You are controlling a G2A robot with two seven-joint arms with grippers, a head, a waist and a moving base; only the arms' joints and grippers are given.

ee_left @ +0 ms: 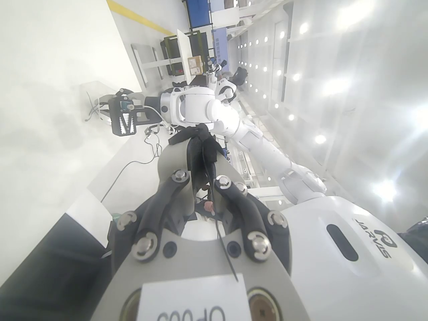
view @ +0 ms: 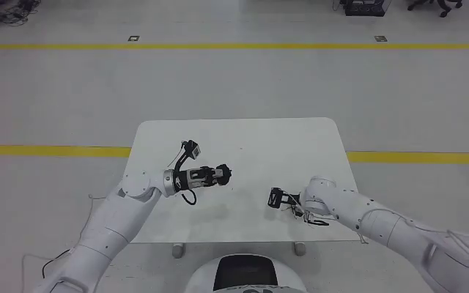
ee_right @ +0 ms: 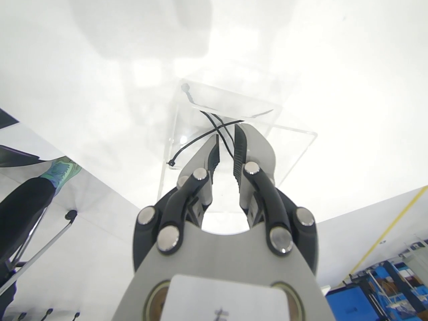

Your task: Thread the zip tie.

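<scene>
White table (view: 242,139) is spreading across the top view's centre, carrying a clear tray (ee_right: 287,148) beneath your right gripper (ee_right: 227,133), which is closing over loose ties (ee_right: 187,148). Mid-frame in the left wrist view, your left gripper (ee_left: 200,141) is clamping the zip tie (ee_left: 227,255); you're best holding its tail steady and straight.

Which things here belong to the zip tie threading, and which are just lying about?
In the job: zip tie, clamped in the left gripper; closing right gripper; loose zip ties in the clear tray.
Lying about: blue crates; cardboard box.
</scene>
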